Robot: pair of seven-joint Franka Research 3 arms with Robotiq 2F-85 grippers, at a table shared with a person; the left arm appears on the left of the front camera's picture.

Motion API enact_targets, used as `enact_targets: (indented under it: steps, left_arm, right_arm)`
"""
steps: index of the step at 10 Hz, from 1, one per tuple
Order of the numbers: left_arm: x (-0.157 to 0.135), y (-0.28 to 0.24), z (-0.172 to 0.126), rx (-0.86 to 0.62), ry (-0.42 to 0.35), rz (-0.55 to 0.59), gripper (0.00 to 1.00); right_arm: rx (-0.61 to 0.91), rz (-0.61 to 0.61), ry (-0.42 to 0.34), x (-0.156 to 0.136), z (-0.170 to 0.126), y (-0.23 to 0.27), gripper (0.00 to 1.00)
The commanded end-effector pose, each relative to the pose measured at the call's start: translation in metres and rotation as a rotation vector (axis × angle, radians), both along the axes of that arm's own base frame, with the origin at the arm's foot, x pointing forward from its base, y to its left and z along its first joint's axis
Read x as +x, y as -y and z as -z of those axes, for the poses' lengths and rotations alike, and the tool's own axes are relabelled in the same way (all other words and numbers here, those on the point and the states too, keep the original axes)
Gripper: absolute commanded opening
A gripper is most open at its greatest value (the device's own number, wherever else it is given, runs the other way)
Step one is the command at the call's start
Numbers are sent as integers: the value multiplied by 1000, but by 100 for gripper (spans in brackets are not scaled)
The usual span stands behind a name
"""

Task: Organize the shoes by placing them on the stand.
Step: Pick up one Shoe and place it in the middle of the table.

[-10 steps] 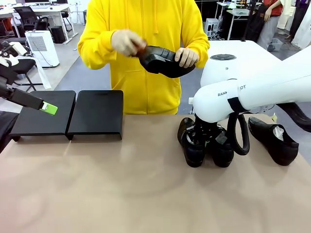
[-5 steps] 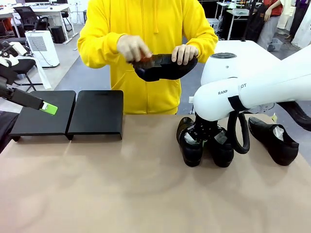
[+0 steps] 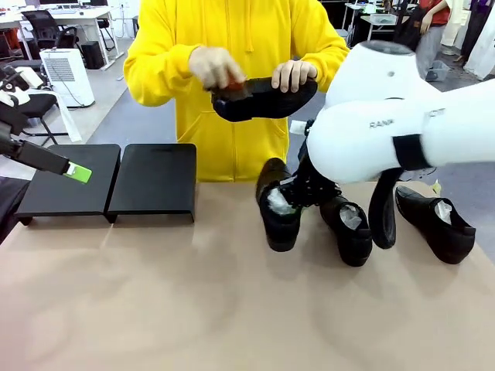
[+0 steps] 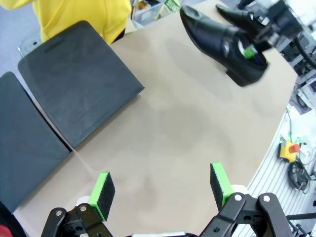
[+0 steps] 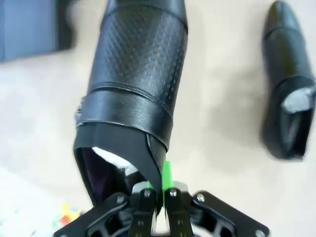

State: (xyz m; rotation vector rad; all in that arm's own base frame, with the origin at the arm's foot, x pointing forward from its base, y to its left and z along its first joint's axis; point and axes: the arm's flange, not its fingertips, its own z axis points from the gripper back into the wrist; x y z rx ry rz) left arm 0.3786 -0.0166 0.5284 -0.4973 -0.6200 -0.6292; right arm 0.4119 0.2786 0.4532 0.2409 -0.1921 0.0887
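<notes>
- Office desks, chairs and a white floor unit [image 3: 66, 74] fill the background behind a tan table [image 3: 155, 309].
- A person in a yellow hoodie [image 3: 232, 31] stands at the far edge. Both hands [image 3: 215, 68] hold a shoe [image 3: 267, 97] in the air at chest height, and one hand also holds something small and reddish-brown (too blurred to name).
- The stand [image 3: 155, 179], two black platforms side by side, sits at the far left of the table.
- The left gripper [image 4: 161, 186] hovers beside the stand with its jaws wide and nothing between its green pads.
- The right gripper [image 5: 158, 190] has its jaws pinched narrow on the heel rim of the held shoe [image 5: 138, 89]. That shoe's toe points away and downward, and white paper shows inside it.
- In the front view the held shoe hangs near the table's middle, well apart from the stand, with bare tan surface between them.
- A second shoe [image 3: 348, 228], stuffed with paper, lies just beside it.
- A third shoe [image 3: 435, 220] lies farther right.
- The right arm's bulky white link [image 3: 387, 131] and a black cable loop [image 3: 383, 216] cover part of that cluster from the front.
</notes>
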Motion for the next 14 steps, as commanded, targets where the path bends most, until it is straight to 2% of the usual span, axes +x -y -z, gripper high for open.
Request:
enact_targets:
  steps: [1,3,5,10,11,14]
  left_arm:
    - [1,-1,1,-11,13,20,100]
    - [1,-1,1,-11,13,20,100]
    - [1,-1,1,-11,13,20,100]
    - [1,-1,1,-11,13,20,100]
    - [1,-1,1,-11,13,20,100]
    - [1,-1,1,-11,13,20,100]
  right_arm:
    - [88,-109,-18,-45,9,-12,0]
    - [128,-126,-49,-77,38,-45,0]
    - [167,-47,-39,-92,71,-67,0]
    - [106,-4,-51,-88,106,-82,0]
    - [85,5,-80,-84,113,-85,7]
    - [88,26,-88,-83,117,-86,58]
